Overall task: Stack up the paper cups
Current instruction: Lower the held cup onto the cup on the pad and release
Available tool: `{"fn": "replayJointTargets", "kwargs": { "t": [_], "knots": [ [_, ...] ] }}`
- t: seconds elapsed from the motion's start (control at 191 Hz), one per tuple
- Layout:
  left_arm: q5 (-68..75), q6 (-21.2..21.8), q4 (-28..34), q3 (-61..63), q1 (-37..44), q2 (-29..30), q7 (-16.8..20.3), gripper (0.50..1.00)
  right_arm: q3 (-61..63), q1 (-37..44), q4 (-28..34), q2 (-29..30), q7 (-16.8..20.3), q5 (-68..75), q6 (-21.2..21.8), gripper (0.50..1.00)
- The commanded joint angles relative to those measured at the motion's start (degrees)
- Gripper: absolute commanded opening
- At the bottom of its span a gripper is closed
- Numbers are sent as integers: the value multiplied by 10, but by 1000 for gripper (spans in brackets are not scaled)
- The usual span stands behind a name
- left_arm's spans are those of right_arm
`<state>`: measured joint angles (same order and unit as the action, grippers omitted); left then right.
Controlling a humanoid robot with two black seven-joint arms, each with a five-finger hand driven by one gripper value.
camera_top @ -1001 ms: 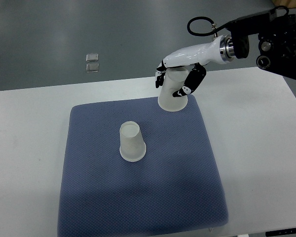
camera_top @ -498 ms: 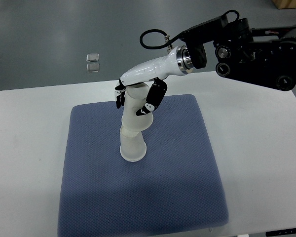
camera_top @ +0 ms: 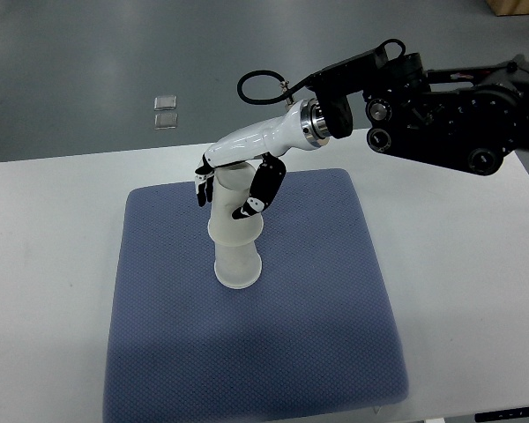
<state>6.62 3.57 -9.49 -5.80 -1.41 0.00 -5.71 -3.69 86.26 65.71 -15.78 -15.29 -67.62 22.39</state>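
So, quick notes:

Hand: right hand comes in from the right side, fingers wrapped round the top cup, thumb side on 1 wall, black fingertips on the other.
Where cups are: top cup sits upside down over the bottom cup, which stands mouth-down near the middle of the blue mat. Top cup looks a bit tilted, prob not pushed all the way down yet.
Left hand: not seen.
How cups feel (my guess): paper, so v. light, thin walls, easy to squash. A hard squeeze would dent it. Smooth sides, could slip a little.
Where to hold: round the middle of the wall, soft grip, as it does now. Not on the rim, it bends.
Risk: bottom cup is light too and not held, so a sideways push could tip or slide it. Press straight down.
Mat: soft and bumpy-looking, may help stop sliding.
Room: lots of bare mat all round the 2 cups. White table w/ nothing close by. Mat edges well apart from the cups.
Way out: up and back to the right looks free.
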Motion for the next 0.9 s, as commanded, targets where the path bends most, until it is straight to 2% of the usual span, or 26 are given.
{"fn": "replayJointTargets", "kwargs": {
  "t": [0.0, 0.409, 0.44, 0.456, 0.508, 0.707, 0.896],
  "knots": [
    [1, 0, 0, 0, 0, 0, 0, 1000, 0, -7, -11, 9, -1, -1, -1, 641],
    [0, 0, 0, 0, 0, 0, 0, 1000, 2, -26, -16, 12, -1, -3, -6, 643],
    [0, 0, 0, 0, 0, 0, 0, 1000, 2, -28, -16, 13, -1, -2, -12, 662],
    [0, 0, 0, 0, 0, 0, 0, 1000, 2, -28, -16, 13, -1, -1, -16, 686],
    [0, 0, 0, 0, 0, 0, 0, 1000, 1, -28, -15, 15, -1, -1, -25, 709],
    [1, 0, 0, 0, 0, 0, 0, 1000, 1, -33, -15, 16, -2, 0, -27, 746],
    [0, 0, 0, 0, 0, 0, 0, 1000, 1, -37, -15, 23, -3, 0, -27, 748]
  ]
}}
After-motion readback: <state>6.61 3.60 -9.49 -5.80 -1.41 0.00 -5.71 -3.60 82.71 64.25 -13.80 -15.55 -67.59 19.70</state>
